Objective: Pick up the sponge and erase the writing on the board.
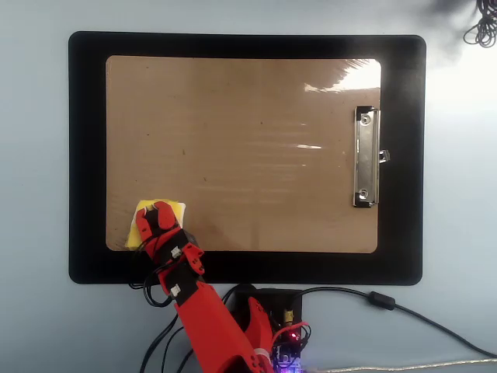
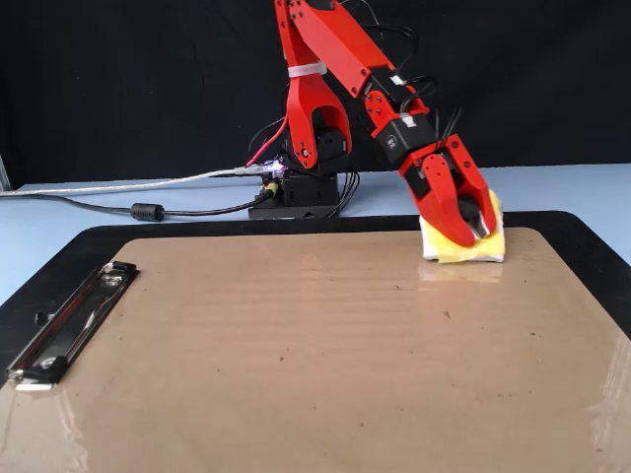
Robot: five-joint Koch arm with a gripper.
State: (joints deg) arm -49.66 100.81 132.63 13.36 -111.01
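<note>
1. The red plastic pincer [image 1: 161,220] is down on the small square yellow sponge with a white edge [image 1: 175,210]. In the fixed view its jaws [image 2: 473,225] look to be closed around the sponge, though how firm the hold is cannot be judged.
2. The sponge rests on the large tan-brown glossy clipboard [image 1: 248,148], at the board's corner nearest the arm's base. In the overhead view that is the bottom-left corner of the board, towards the table's bottom edge.
3. The board lies on a larger black mat [image 1: 85,155] in the middle of the pale blue table [image 1: 35,186]. Its silver metal clip [image 1: 366,157] sits at the end facing the table's right edge in the overhead view.
4. No writing can be made out on the board in either view; the surface shows only glare and faint specks. The erasing therefore looks finished or nearly so.
5. To do any remaining wiping well, the arm should keep the sponge flat and pressed lightly. Strokes should be slow, overlapping and parallel to the board's long edge.
6. The pincer should stay short of the clip, where the sponge could snag and slip free.
</note>
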